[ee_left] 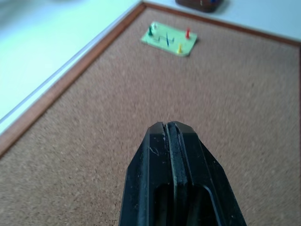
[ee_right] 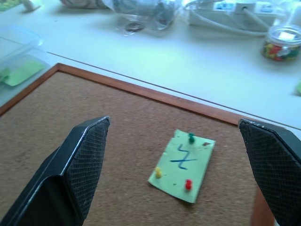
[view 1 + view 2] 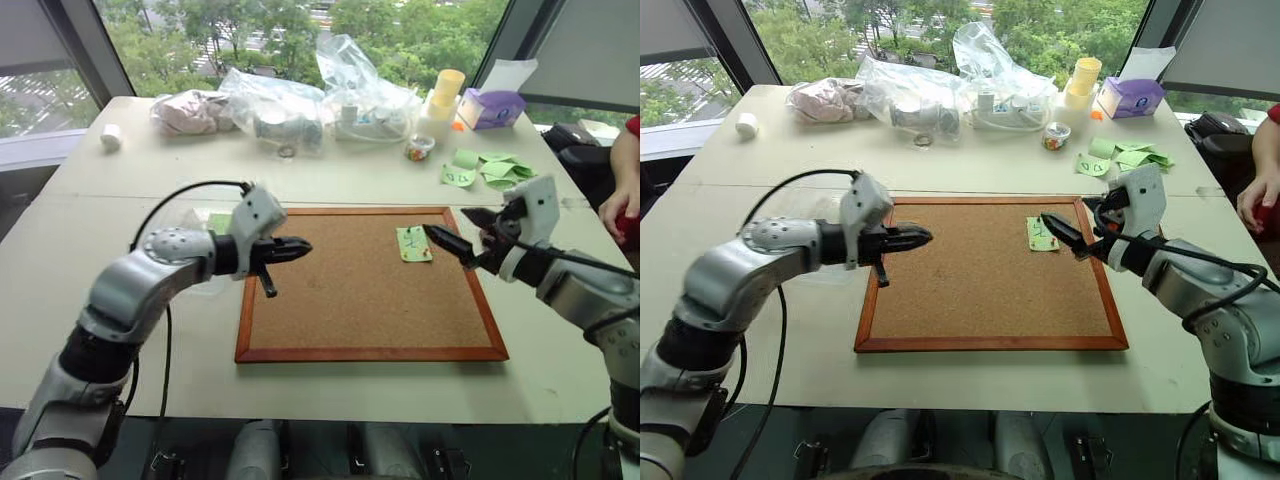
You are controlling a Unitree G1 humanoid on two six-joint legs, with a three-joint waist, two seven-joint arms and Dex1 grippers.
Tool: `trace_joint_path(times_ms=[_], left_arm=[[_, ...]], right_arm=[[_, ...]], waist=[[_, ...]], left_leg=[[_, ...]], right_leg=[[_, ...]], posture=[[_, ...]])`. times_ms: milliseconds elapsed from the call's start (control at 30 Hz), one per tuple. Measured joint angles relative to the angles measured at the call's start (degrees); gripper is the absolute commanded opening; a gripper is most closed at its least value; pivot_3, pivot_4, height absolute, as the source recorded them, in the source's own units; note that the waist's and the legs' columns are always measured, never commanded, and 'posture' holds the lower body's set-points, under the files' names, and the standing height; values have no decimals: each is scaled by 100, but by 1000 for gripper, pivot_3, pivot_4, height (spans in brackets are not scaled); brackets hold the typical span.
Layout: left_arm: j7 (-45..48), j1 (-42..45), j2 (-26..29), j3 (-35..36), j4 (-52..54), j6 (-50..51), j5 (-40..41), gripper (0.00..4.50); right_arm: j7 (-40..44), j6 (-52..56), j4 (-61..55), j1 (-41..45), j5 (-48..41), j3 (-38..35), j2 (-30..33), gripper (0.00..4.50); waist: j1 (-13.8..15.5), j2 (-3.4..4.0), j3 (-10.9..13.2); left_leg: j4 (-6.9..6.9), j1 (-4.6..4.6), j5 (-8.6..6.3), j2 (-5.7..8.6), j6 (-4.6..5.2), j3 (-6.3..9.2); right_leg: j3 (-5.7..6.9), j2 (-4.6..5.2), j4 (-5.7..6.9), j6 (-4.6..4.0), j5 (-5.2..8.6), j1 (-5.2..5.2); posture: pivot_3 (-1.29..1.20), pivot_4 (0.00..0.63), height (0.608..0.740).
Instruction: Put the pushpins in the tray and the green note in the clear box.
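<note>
The green note [image 3: 413, 243] lies flat on the corkboard [image 3: 340, 300], near its far right corner. Three pushpins stick in it: green [image 2: 191, 137], yellow [image 2: 158, 172] and red [image 2: 188, 184]. My right gripper [image 3: 455, 232] hovers open just right of the note, its fingers spread wide towards it. Over the board's left part my left gripper [image 3: 300, 247] is shut on nothing, pointing at the note. Beyond the board's edge the dark tray [image 1: 200, 4] shows partly. The clear box [image 2: 14, 56] stands off the board's left side, with green paper inside.
Crinkled plastic bags [image 3: 280, 105], a power strip, a small jar of pins [image 3: 420, 148], yellow cups [image 3: 445, 90] and a purple tissue box [image 3: 490, 108] line the table's far side. Loose green notes [image 3: 490, 168] lie heaped behind the board. A person's hand [image 3: 625, 205] rests at the right edge.
</note>
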State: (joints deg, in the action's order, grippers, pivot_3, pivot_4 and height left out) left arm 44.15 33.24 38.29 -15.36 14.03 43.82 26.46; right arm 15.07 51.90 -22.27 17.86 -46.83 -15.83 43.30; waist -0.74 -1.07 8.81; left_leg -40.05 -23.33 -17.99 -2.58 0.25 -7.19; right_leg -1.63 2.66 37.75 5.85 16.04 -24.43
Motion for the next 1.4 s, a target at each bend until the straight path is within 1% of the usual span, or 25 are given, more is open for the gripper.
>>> trace_joint_path(times_ms=[167, 333, 600, 767, 867, 1000, 1100, 1400], left_arm=[[305, 143, -130, -332, -553, -278, -461, 53], [359, 243, -361, -744, -1069, -288, -978, 53], [435, 186, -386, -690, -928, -195, -1120, 53], [420, 84, -449, -605, -771, -34, -1126, 53], [412, 27, -462, -585, -680, 36, -1133, 0], [403, -24, -473, -564, -580, 113, -1146, 0], [379, -63, -476, -551, -497, 180, -1173, 0], [376, -95, -486, -521, -476, 198, -1221, 0]], right_arm=[[56, -41, 534, 364, 487, 460, -249, 4500], [453, -521, 1692, 825, 1159, 1072, -656, 4500], [1045, -1397, 2863, 1184, 2177, 1721, -933, 4500], [1246, -1801, 3330, 1343, 2596, 1783, -1100, 4500], [1340, -1982, 3589, 1448, 2763, 1782, -1196, 3615], [1425, -2133, 3947, 1518, 2906, 1779, -1372, 1572], [1461, -2196, 4030, 1558, 3008, 1744, -1389, 54], [1405, -2231, 4055, 1555, 3099, 1580, -1534, 54]], waist=[[-1, 1, 0], [5, 1, 0], [-5, 2, 0], [-4, 2, 0], [-5, 2, 0], [-5, 3, 0], [-9, 3, 0], [-12, 5, -1]], left_leg=[[1, -2, 0, -5, 0, -3], [0, -3, 0, -2, 1, -8], [-1, -3, 0, -13, 1, -8], [-1, -3, 0, -13, 0, -8], [-1, -2, 0, -13, 0, -8], [-1, -2, 0, -14, 0, -10], [-1, -1, 0, -14, 0, -11], [-1, 3, 2, -14, -3, -14]], right_leg=[[-1, -1, 1, 0, 0, -4], [-2, -1, 1, 1, 0, -6], [-2, 2, 7, 1, -1, -7], [-2, 3, 8, 1, -1, -8], [-2, 4, 9, 1, -1, -8], [-2, 4, 11, 1, -1, -8], [-2, 5, 12, 1, -1, -8], [-3, 5, 16, 1, -1, -8]], posture=[[0, 150, 735], [0, 150, 735], [0, 150, 735], [0, 150, 735], [0, 150, 735], [0, 150, 735], [0, 150, 735], [0, 150, 735]])
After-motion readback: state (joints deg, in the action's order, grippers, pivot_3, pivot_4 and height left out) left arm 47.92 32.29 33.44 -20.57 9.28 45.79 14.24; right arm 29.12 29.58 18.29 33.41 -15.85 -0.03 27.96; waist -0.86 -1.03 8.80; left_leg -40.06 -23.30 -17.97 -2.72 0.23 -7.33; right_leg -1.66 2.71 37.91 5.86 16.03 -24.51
